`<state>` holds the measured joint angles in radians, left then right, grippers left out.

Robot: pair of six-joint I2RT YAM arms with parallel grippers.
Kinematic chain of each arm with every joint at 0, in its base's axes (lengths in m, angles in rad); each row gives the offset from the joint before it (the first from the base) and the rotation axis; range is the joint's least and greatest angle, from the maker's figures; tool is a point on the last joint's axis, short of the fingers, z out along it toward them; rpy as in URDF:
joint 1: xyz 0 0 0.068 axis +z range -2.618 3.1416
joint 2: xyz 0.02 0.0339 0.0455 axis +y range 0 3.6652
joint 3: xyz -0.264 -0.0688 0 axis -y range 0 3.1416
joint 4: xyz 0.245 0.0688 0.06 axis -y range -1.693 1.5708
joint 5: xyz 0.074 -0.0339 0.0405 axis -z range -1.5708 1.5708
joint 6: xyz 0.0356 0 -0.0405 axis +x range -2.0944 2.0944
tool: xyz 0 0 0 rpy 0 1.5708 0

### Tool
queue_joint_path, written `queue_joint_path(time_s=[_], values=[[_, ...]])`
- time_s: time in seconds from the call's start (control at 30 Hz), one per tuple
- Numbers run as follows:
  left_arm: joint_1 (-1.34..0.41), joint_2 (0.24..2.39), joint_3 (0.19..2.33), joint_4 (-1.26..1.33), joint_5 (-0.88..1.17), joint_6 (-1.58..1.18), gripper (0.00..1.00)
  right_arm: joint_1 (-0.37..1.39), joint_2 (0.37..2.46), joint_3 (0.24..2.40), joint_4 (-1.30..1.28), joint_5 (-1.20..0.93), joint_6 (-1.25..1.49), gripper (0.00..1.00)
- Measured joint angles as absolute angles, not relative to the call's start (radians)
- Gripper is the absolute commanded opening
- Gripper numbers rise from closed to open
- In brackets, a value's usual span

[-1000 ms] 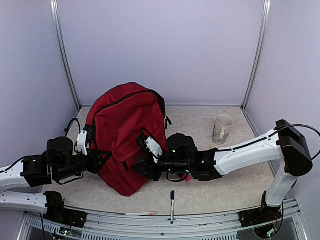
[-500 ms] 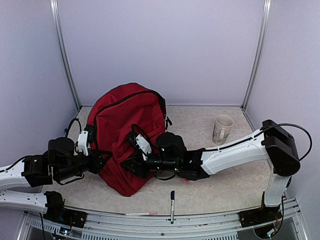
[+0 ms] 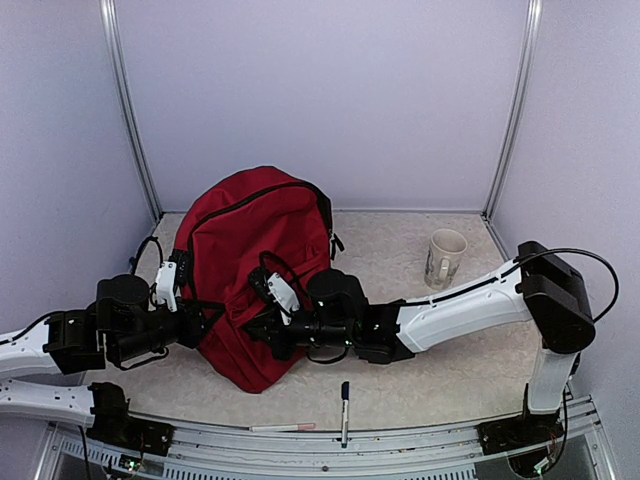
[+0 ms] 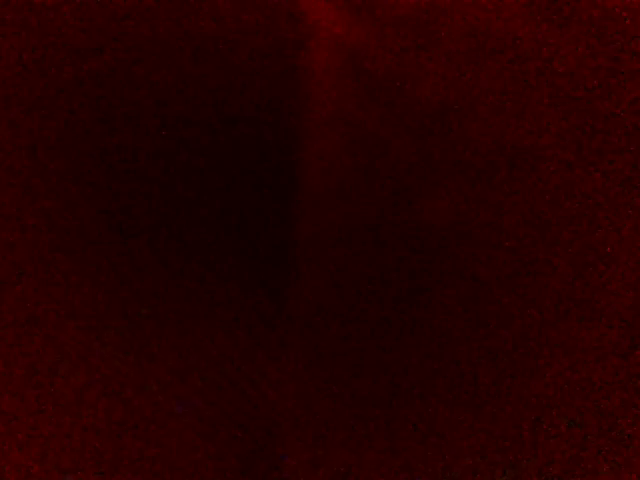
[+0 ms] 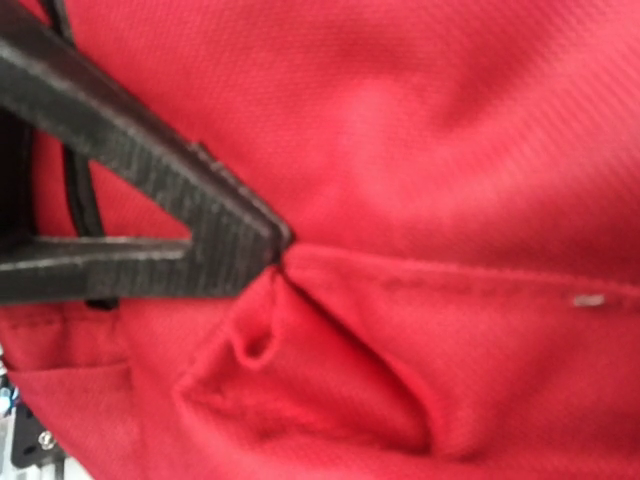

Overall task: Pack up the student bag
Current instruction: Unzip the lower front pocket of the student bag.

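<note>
The student bag (image 3: pixel 250 250) is a large dark red fabric backpack, propped up at the left-centre of the worktop (image 3: pixel 450 370) with its top toward the rear. 1 black zipper (image 3: pixel 245 194) curves across its upper part, and black straps (image 3: pixel 331 238) show at its right edge. Close up, the cloth is a fine weave with a stitched seam (image 5: pixel 450 280) running across it. The right gripper (image 5: pixel 275 252) is closed, its 2 black fingers meeting on a pinched fold of the red fabric right at that seam, low on the bag's front. The left gripper (image 3: pixel 205 320) is closed against the bag's left side. Its camera shows only dark red cloth, so I cannot tell whether it pinches fabric. A mug (image 3: pixel 445 258) stands well apart to the right.
</note>
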<state>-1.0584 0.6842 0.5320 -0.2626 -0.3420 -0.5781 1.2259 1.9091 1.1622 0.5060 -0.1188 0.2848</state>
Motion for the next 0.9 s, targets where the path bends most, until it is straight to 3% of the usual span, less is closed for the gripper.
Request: queue_joint_path(time_s=[0.33,0.6,0.87,0.9], values=[[-1.062,0.667,0.533,-0.281,-0.345,-0.574,0.0,1.191,1.808,1.092,0.426,-0.033,0.229,0.0],[-1.066,0.653,0.552,-0.327,-0.35,-0.564,0.0,0.898,1.633,0.957,0.307,0.03,0.218,0.0],[-1.074,0.661,0.56,-0.33,-0.344,-0.54,0.0,0.795,1.548,0.898,0.258,-0.173,0.196,0.0],[-1.074,0.661,0.56,-0.33,-0.345,-0.538,0.0,0.789,1.544,0.898,0.25,-0.195,0.19,0.09]])
